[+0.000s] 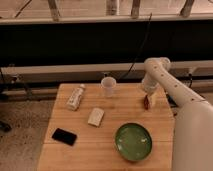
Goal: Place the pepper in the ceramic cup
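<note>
Not holding the pepper [146, 103], the end effector [148, 100] wide open above it, well to the right of the ceramic cup [108, 86] and a little nearer the front edge of the table [95, 147]. Hard to tell whether the pepper is clear of the wood or touching it.

Go down and grip the pepper first, then lift a little, so as not to drag it along. Then move slowly left, toward the ceramic cup. Stop right over its open top, not beside it. Keep the pepper hanging straight down, to slip in easily. Go low before letting go, to avoid bouncing off the rim. Take care not to bump the ceramic cup, probably light and easy to knock over. Stay clear of the green bowl [133, 141], in front and to the right of the ceramic cup.
</note>
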